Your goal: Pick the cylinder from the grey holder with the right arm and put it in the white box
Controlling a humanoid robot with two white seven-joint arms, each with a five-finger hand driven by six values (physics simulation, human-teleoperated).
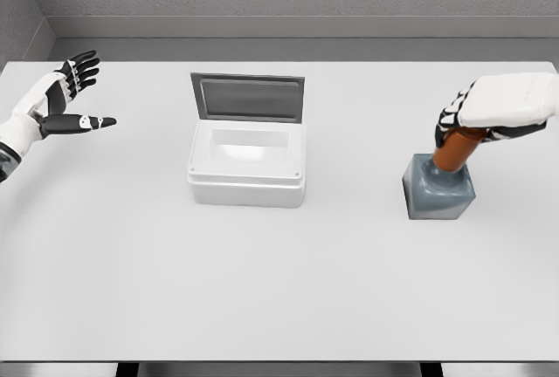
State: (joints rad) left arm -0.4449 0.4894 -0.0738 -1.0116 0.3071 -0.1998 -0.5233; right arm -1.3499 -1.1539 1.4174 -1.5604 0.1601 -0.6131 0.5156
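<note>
Right robot hand (491, 115) wrapped around cylinder (454, 150), just above grey holder (438, 192).

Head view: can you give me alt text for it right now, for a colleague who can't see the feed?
The right hand grips the orange cylinder, which is held tilted just above the grey holder. The open white box stands at the table's middle; the left hand hovers open at far left.

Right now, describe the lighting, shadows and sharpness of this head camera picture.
Head view: even, diffuse light, no glare on the table; only faint soft shadows beside the white box and grey holder; everything is equally sharp, with slight render softness; the right hand wraps the orange cylinder and hides its top; the left hand is clearly shown, open.
</note>
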